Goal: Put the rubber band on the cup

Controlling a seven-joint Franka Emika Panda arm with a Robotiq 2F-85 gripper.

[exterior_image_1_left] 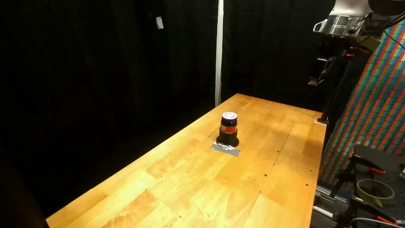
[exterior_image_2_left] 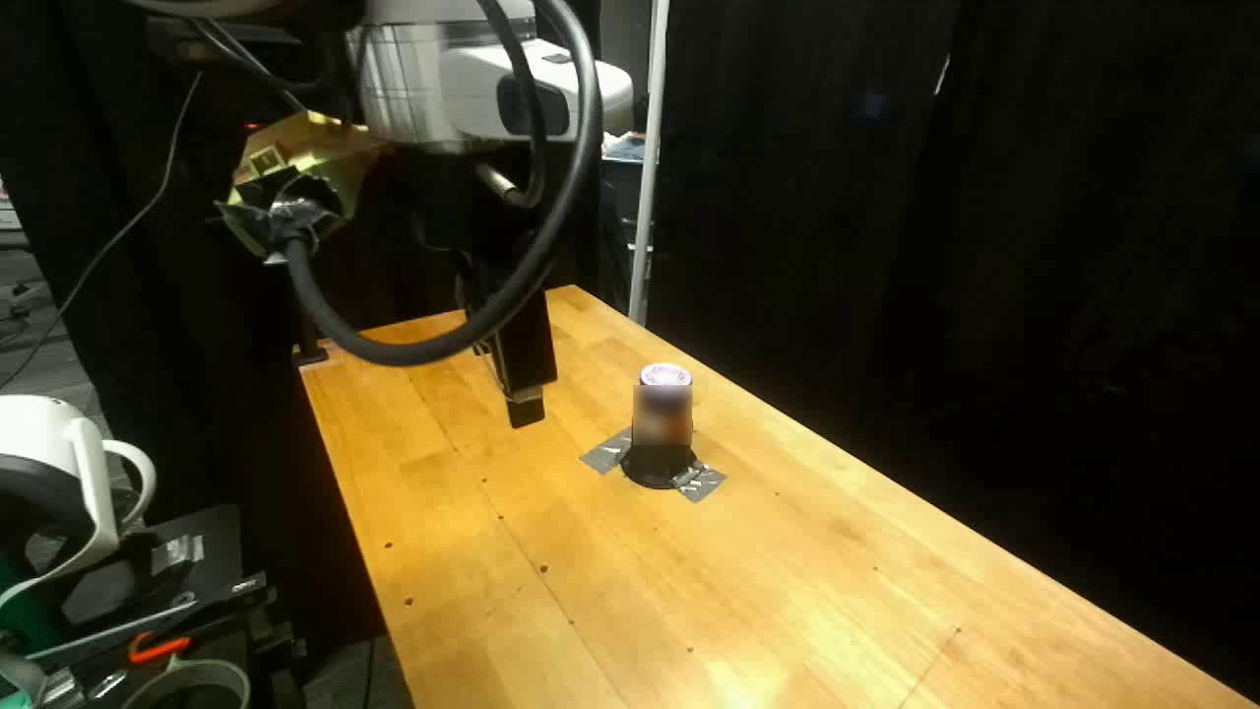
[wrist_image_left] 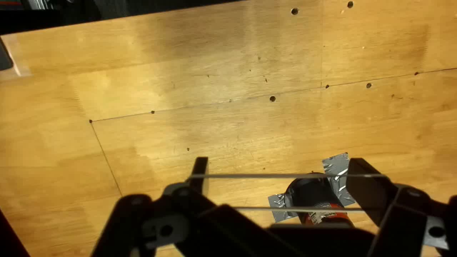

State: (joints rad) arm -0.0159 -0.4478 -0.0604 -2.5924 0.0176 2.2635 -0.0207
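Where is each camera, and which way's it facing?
An exterior view: high, looking along the table, arm at upper right.
An exterior view: also high, seemingly looking from the table's opposite end, arm at upper left.
Wrist-mounted view: facing down at the table past tool and rubber band.
Both exterior views share arm, tool and cup.

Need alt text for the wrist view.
A rubber band stretches in two strands across the open gripper, above a table. Lower right, partly hidden by the gripper, is the cup, stuck down with silver tape.
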